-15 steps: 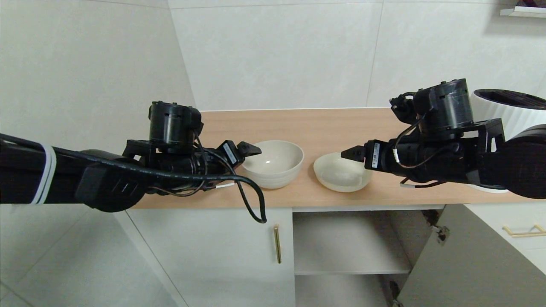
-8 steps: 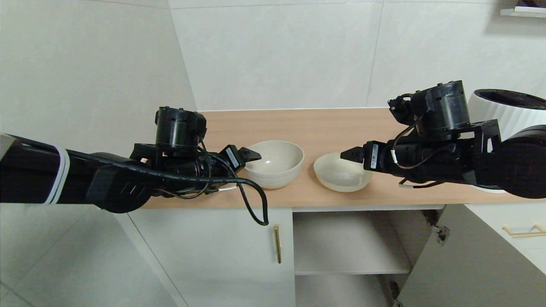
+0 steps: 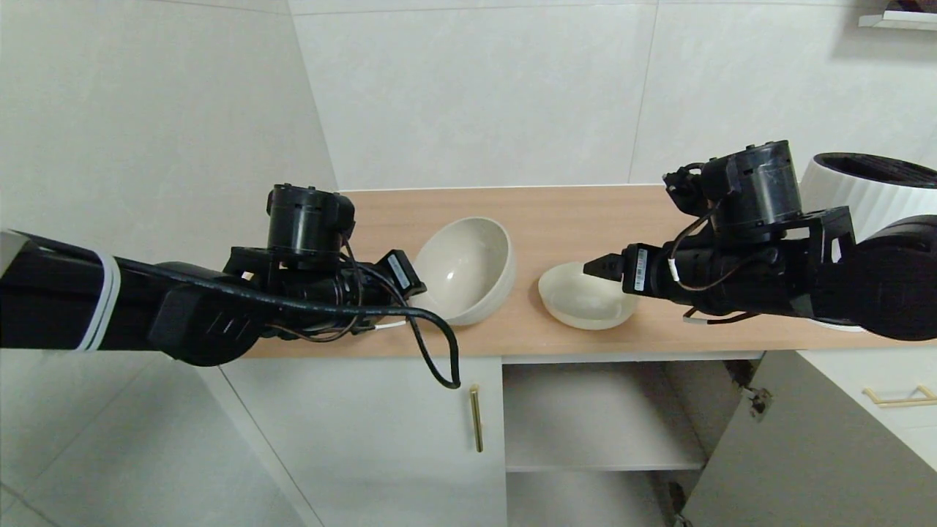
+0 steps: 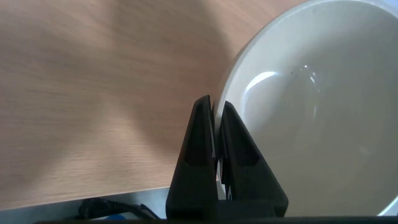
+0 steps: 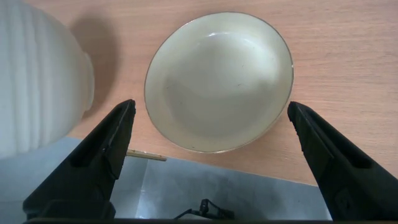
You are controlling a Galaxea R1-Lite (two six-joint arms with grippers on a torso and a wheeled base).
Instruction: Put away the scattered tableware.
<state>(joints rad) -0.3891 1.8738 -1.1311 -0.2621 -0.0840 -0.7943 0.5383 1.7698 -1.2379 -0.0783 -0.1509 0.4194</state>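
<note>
A deep white bowl (image 3: pixel 468 267) stands tilted on the wooden counter (image 3: pixel 571 212), its mouth turned toward my left arm. My left gripper (image 3: pixel 419 284) is shut on the near rim; in the left wrist view the fingers (image 4: pixel 202 134) pinch the edge of the white bowl (image 4: pixel 311 112). To its right a shallow cream bowl (image 3: pixel 585 300) sits flat on the counter. My right gripper (image 3: pixel 594 269) hangs open just above its right edge. From the right wrist view the cream bowl (image 5: pixel 217 81) lies between the spread fingers of the right gripper (image 5: pixel 210 107), untouched.
A white ribbed container (image 3: pixel 871 187) stands at the counter's right end, close behind my right arm. Below the counter a cabinet is open, showing a shelf (image 3: pixel 593 410) and its door (image 3: pixel 790 439) swung out to the right. A closed door with a gold handle (image 3: pixel 476 419) is on the left.
My left gripper closed on the white bowl's rim and tipped the bowl toward the gripper, its far side raised. The right arm shifted only slightly.
</note>
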